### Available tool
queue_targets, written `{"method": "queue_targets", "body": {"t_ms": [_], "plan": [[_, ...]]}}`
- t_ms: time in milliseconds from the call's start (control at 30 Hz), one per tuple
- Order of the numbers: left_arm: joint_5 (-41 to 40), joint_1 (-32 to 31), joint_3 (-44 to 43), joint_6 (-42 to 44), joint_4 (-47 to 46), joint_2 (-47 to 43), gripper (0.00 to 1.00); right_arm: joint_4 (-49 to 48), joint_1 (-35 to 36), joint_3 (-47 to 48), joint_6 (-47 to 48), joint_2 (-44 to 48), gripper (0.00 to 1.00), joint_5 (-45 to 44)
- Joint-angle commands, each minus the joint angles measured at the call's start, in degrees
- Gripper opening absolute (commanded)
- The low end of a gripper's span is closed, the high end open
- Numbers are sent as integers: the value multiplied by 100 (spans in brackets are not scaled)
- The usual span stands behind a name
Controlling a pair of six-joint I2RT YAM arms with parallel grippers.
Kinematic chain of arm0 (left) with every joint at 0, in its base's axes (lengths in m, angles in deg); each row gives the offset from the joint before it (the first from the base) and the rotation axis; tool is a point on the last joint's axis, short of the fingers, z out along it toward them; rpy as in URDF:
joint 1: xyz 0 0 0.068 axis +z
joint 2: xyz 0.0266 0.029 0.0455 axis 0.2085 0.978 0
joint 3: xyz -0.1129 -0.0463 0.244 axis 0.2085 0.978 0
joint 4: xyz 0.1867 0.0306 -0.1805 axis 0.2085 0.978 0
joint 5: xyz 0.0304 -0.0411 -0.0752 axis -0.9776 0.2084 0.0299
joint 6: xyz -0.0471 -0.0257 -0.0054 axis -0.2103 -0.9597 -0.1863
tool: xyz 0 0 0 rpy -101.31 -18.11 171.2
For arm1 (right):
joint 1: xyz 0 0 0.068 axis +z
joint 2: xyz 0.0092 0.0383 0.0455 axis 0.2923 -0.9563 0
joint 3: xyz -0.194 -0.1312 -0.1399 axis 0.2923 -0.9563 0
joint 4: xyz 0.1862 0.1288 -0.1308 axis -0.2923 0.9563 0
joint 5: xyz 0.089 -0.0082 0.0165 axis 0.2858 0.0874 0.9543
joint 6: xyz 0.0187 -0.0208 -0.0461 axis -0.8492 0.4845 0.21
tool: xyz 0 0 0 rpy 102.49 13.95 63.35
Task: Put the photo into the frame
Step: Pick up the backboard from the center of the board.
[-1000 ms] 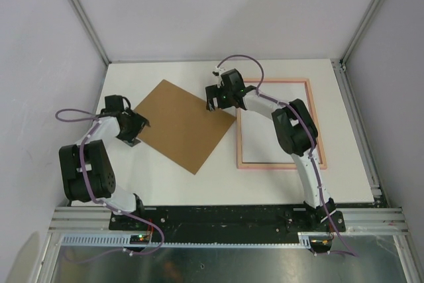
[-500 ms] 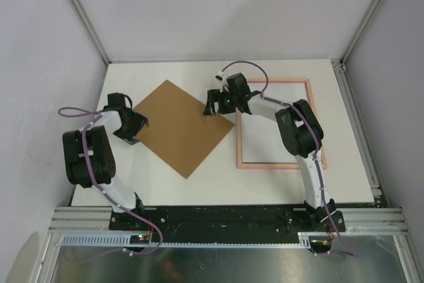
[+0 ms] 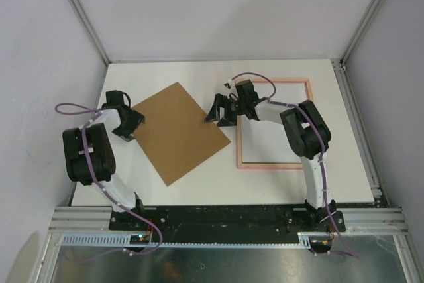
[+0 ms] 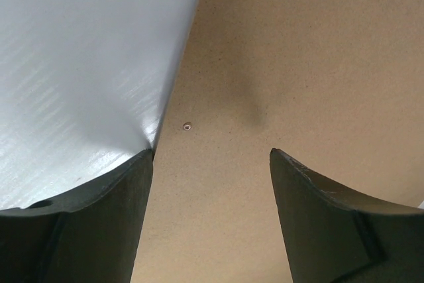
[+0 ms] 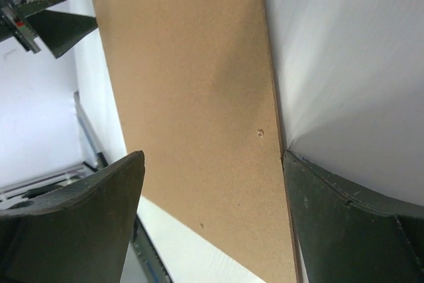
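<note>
Your left gripper (image 3: 130,126), near table (image 3: 199,187) left edge: jaws apart over brown board (image 3: 179,130). Your right gripper (image 3: 215,112), mid-table: jaws wide at board edge.

Both the left arm (image 3: 89,154) and the right arm (image 3: 305,130) are built of white links joined by bulky black joint housings. A thin purple cable (image 3: 69,107) is looped loosely along each — from the base up to the wrist. The fingers (image 4: 73,223) are seen as dark, matte wedges with lighter, bevelled edges.
</note>
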Motion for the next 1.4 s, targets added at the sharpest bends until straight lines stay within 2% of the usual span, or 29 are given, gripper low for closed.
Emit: {"method": "queue_targets", "body": {"t_ms": [0, 267, 500, 700, 1000, 1133, 1267, 1367], "plan": [[423, -88, 210, 20, 14, 226, 76, -847, 365, -148, -1028, 422, 89, 1122], [682, -116, 478, 127, -137, 54, 75, -1778, 628, -583, -1897, 784, 88, 1366], [975, -276, 752, 185, -284, -180, 75, -1882, 723, -1138, -2012, 1430, 87, 1190], [1140, -674, 819, -20, -402, -304, 75, -1657, 656, -1533, -1853, 1896, 87, 1050], [1319, -1390, 627, -366, -523, -262, 75, -1899, 582, -2042, -2021, 2233, 86, 975], [1348, -1613, 512, -442, -548, -214, 75, -1457, 526, -2063, -1724, 2351, 83, 692], [1397, -1698, 392, -428, -554, -198, 75, -384, 409, -2091, -1114, 2667, 75, 120], [1405, -1725, 316, -376, -547, -242, 75, -29, 246, -2283, -862, 3015, 66, -216]]}}
